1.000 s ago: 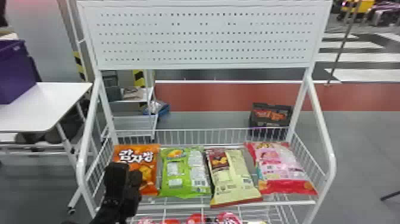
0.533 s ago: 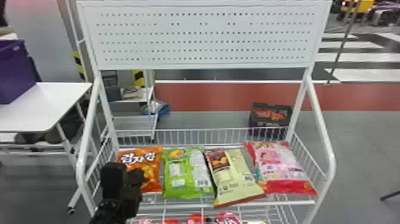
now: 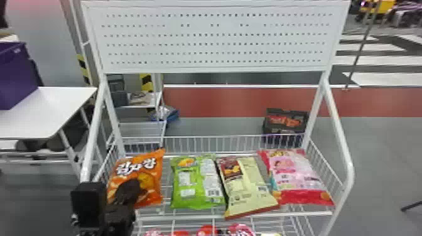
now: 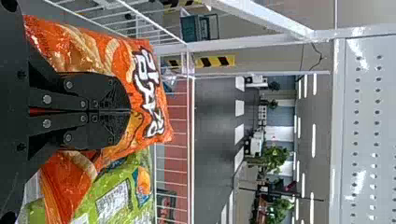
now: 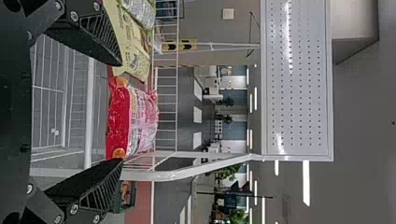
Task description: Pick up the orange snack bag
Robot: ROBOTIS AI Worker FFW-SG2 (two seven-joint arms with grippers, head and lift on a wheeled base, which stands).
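1. Grey floor [image 3: 386,150] with one red band [image 3: 219,102] is stretching behind one white wire rack [image 3: 349,169].
2. From the head view's bottom left, my left arm is extending over the rack's front, and my left gripper [image 3: 138,189] is pinching the orange snack bag [image 3: 154,175] between closed fingers, at the upper basket's left end.
3. My right gripper [image 5: 122,112] is holding its fingers wide apart, gripping nothing, facing the rack's right side.
4. Beside the orange one, three more bags are lying: one green [image 3: 194,194], one cream [image 3: 248,191], one pink-and-red [image 3: 292,175].
5. Farther out, one white table [image 3: 47,116] is holding one purple bin [image 3: 15,78]; one dark crate [image 3: 273,128] is sitting behind the rack.
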